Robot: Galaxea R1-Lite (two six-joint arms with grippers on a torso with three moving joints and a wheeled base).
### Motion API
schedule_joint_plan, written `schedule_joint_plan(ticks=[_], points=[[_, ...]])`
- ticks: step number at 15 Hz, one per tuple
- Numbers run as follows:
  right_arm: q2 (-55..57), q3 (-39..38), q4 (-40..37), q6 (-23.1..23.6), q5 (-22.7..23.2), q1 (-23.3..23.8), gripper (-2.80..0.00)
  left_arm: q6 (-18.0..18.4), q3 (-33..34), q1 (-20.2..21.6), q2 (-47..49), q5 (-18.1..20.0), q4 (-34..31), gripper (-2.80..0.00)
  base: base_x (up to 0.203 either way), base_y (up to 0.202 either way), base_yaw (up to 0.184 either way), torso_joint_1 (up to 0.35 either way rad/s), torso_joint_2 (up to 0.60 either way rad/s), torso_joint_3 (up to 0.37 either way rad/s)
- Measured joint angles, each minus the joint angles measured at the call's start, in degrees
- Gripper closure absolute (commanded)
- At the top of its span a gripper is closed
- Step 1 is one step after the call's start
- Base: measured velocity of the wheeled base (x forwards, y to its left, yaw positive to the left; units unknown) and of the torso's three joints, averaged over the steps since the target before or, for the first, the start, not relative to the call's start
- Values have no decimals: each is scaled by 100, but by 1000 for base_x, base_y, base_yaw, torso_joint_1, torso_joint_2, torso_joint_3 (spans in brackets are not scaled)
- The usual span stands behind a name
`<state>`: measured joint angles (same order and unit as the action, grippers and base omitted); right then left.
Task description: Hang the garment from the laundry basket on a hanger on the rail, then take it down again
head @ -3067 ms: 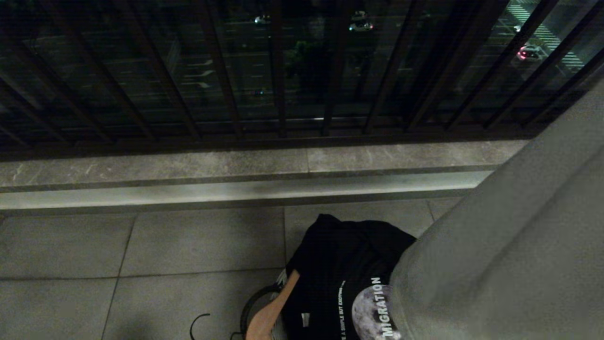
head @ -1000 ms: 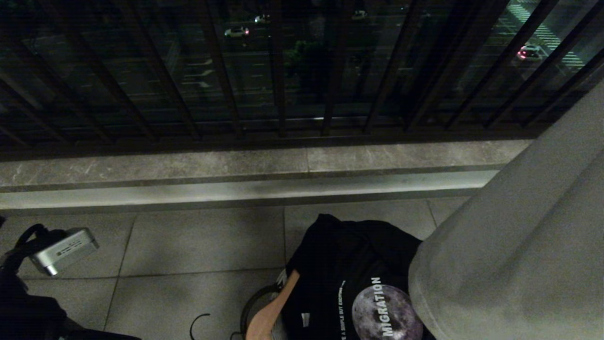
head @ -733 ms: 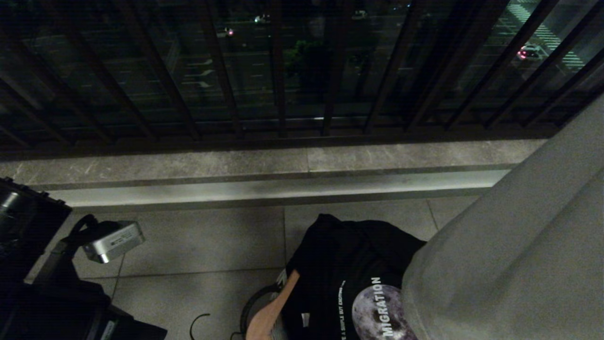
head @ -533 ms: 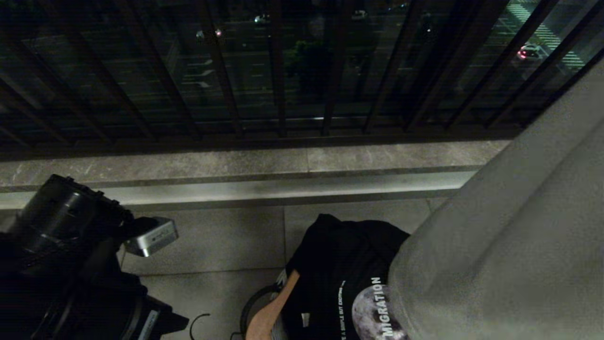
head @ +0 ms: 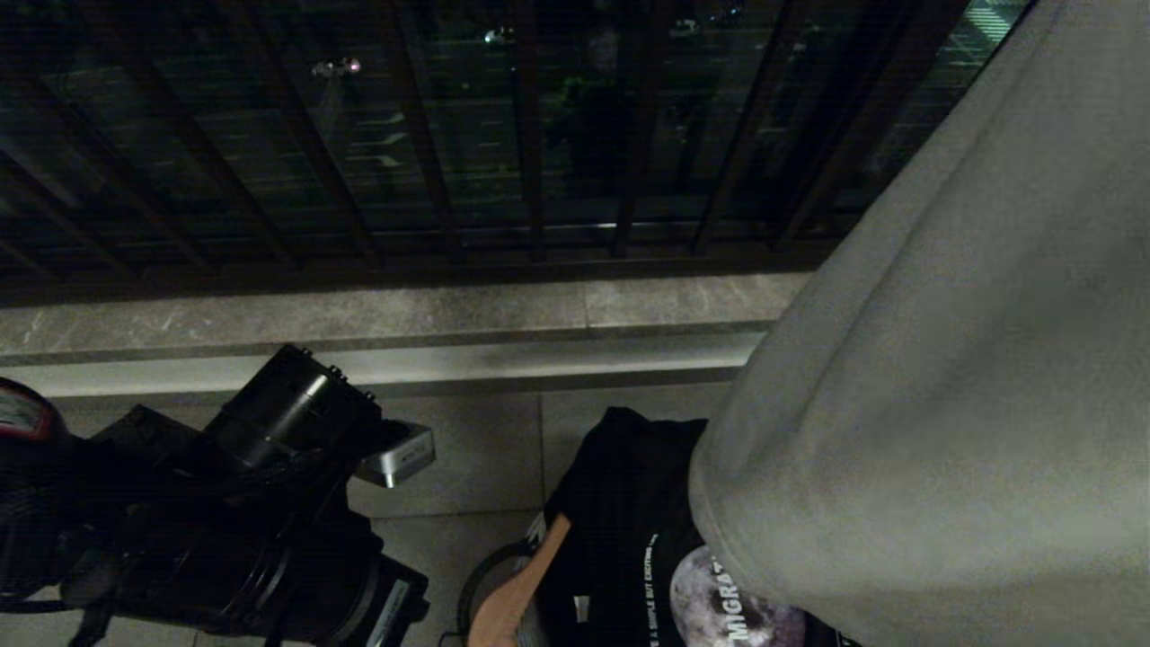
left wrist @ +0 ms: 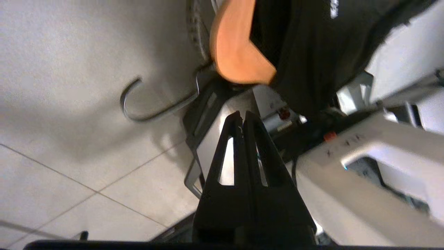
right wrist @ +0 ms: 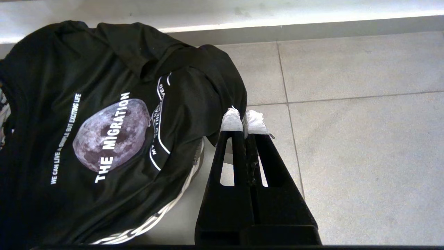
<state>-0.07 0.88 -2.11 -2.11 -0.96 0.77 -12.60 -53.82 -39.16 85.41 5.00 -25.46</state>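
Grey cloth [head: 943, 404], hanging close before our head camera, fills the right of that view and hides part of what lies below it. Under its hem we see the black T-shirt [head: 629, 512], printed with a moon and the word MIGRATION, heaped in and over the basket [head: 476, 584], of which only a thin dark rim shows on the tiled floor [head: 467, 467]. In the right wrist view the shirt [right wrist: 104, 121] spreads wide, and a striped white edge of the basket [right wrist: 166, 208] peeks from beneath it.

A wooden hanger [head: 517, 593] lies at the shirt's left edge, its orange arm [left wrist: 236, 52] tucked under the black fabric. Its wire hook [left wrist: 138, 104] juts out above the floor beside the basket.

Our left hand [left wrist: 242, 119] is clenched with nothing between its fingers; it points toward the hanger's end and stands apart from it. In the head view the left arm [head: 269, 503] shows at the lower left, a dark bulk with a small silver camera box [head: 395, 454] on it.

Our right hand [right wrist: 244, 119] is also clenched and empty, its white-wrapped fingertips [right wrist: 230, 121] just beside the shirt's edge; whether they touch it we cannot tell.

Farther off runs a pale stone kerb [head: 404, 323], and beyond it dark railing bars [head: 530, 135] with a night street below.
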Motion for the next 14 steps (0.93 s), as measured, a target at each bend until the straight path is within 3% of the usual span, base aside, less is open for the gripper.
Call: schedule_joint_plan(ticks=[3, 10, 12, 14], points=[[0, 0, 0, 0, 0, 2, 0, -541, -2, -457, 379, -312, 69, 0, 0, 0, 0, 0, 0, 0], [0, 0, 0, 0, 0, 2, 0, -3352, -100, -1421, 1220, -676, 196, 0, 0, 0, 0, 0, 0, 0], [0, 0, 0, 0, 0, 2, 0, -4007, -133, -1715, 1280, -735, 132, 0, 0, 0, 0, 0, 0, 0], [0, 0, 0, 0, 0, 2, 0, -4341, -188, -1834, 1354, -755, -46, 0, 0, 0, 0, 0, 0, 0]])
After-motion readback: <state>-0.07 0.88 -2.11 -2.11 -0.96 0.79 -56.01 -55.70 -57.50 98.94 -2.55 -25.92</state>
